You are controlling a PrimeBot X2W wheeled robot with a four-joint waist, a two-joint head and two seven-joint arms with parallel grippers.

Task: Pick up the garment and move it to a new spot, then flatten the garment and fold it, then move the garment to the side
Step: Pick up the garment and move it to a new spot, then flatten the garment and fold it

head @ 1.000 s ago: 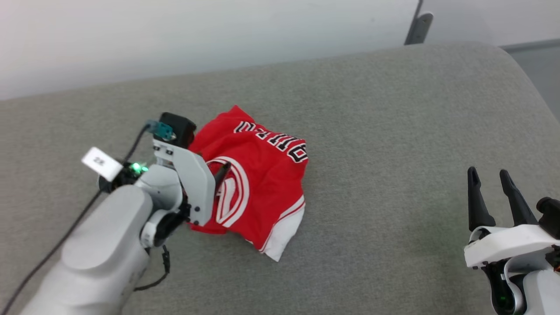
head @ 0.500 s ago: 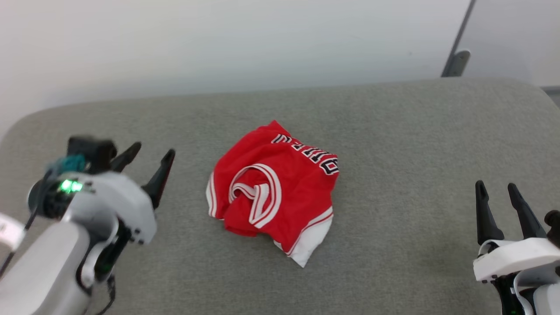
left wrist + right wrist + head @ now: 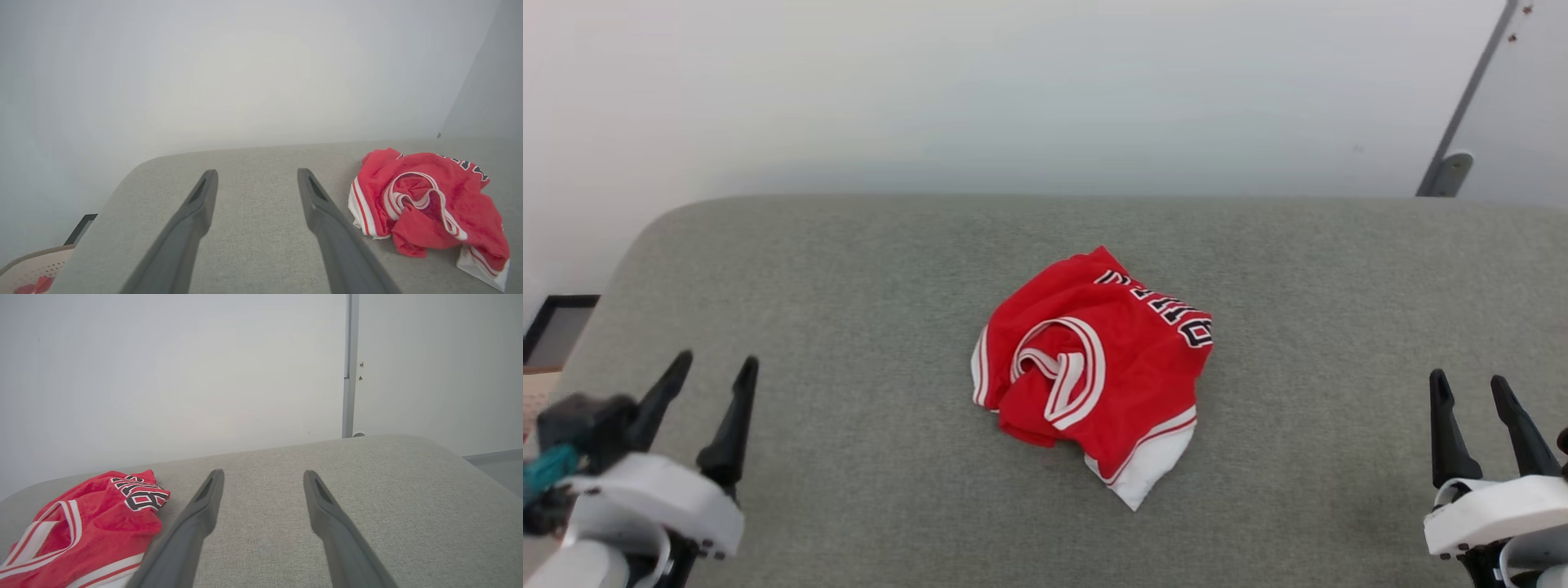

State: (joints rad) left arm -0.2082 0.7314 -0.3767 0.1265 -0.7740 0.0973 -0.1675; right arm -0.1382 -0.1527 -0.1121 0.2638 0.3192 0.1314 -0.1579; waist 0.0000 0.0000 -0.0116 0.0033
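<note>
Left pincer (image 3: 715, 363) low left, right pincer (image 3: 1468, 380) low right — both spread wide with nothing between the fingers, both over bare grey fabric of the table (image 3: 849, 269). Neither touches the garment (image 3: 1094, 367). It sits crumpled in a heap mid-table, between the two pincers and a bit farther back, well apart from each. Red body, striped collar loop on top, white sleeve corner sticking out at the near edge, black lettering along the far right fold. Left wrist view: beige perforated basket (image 3: 32, 265) holding a scrap of red, off the table's left corner and lower down. Behind — plain white wall (image 3: 1013, 98), grey vertical strip (image 3: 1462, 114) at far right.
</note>
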